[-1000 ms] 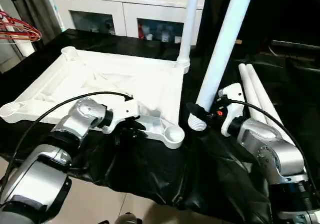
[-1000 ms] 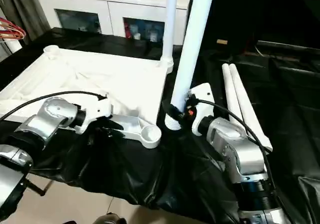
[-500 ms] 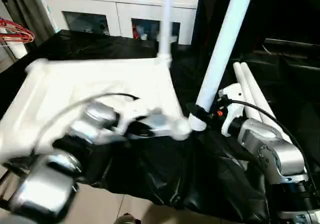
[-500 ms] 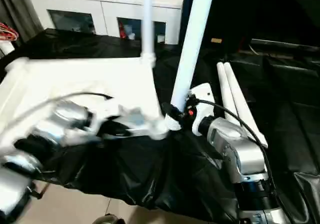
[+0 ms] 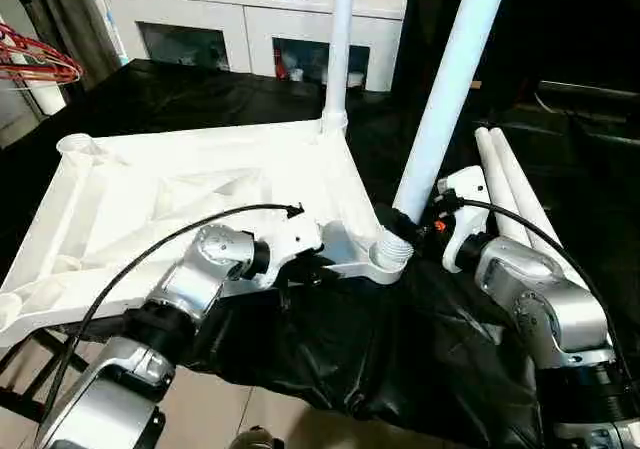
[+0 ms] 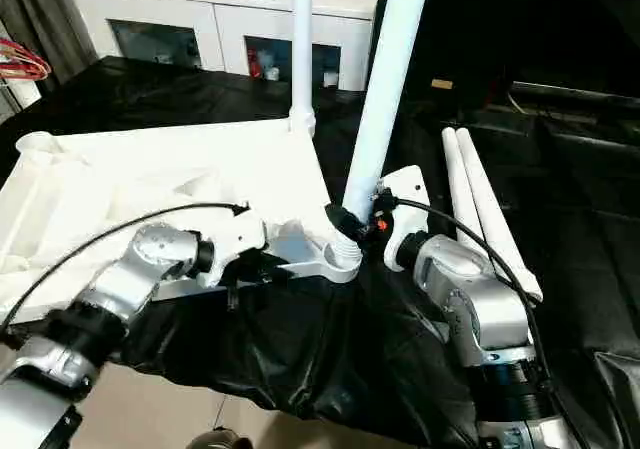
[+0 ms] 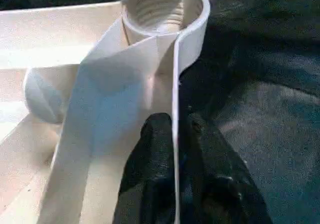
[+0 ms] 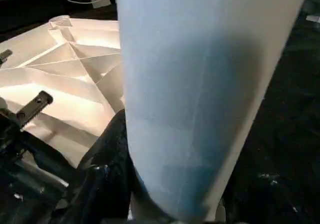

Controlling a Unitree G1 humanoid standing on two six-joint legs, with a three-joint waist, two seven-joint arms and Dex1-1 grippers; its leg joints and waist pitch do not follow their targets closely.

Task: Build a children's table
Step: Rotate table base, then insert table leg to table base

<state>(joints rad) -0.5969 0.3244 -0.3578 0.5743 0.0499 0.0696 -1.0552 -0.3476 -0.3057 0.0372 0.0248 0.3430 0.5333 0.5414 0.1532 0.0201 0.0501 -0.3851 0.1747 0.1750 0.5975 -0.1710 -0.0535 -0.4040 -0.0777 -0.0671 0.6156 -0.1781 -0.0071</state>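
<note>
**Leg meets corner socket at the table's near edge**

Nearest the robot, the left gripper (image 5: 318,269) is clamped on the thin white rim of the upturned white plastic rectangular table top (image 5: 180,194); in the left wrist view one black finger (image 7: 152,149) sits on each side of that rim wall. Just beyond its grip is the round, threaded near corner socket (image 5: 390,254), which overhangs the black cloth-covered work surface (image 5: 400,339).

The right gripper (image 5: 400,224) is closed around the lower end of a long white tapered tube leg (image 5: 445,99), which stands tilted (leaning away to the right as it rises). Its ribbed foot end sits right at the mouth of the near corner socket; whether it is seated in the threads cannot be told.

Beside the right forearm, two more white tube legs (image 5: 515,194) lie side by side on the black cloth. At the table top's far right corner, a fourth white leg (image 5: 340,39) stands upright in its socket. Beyond, a white cabinet with glass doors (image 5: 240,29) stands against the wall, and red wire hangers (image 5: 35,59) hang at the far left.
</note>
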